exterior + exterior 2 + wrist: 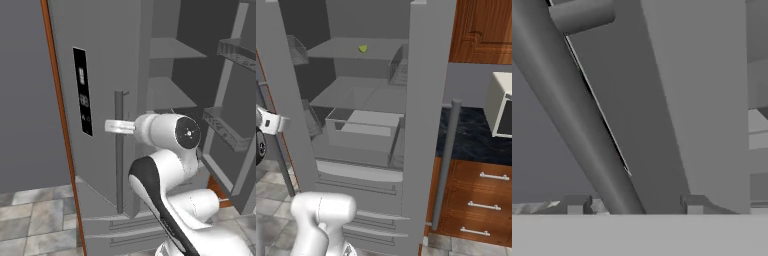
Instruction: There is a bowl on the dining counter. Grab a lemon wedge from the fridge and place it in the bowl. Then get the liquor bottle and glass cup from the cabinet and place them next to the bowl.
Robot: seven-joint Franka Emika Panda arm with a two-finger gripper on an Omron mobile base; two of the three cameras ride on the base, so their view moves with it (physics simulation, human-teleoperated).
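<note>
The grey fridge [100, 65] stands with both doors swung out, its shelves and a drawer showing. On an upper shelf lies the small yellowish-green lemon wedge [362, 48]. My gripper [111, 126] is at the left door's vertical bar handle [119, 165], beside the black display panel. It also sits at the left edge of the right base view [280, 123]. In the hand view the handle [577, 115] runs slantwise between my fingertips [694, 205], which stand apart from it; the gripper [634, 206] is open. The bowl, dining counter, liquor bottle and glass cup are out of view.
The right fridge door [426, 100] juts toward me with its long handle [448, 155]; its wire bins [225, 130] hang close to my arm. Right of the fridge are brown wooden drawers [481, 200], a dark countertop [471, 135] and a white microwave [501, 105].
</note>
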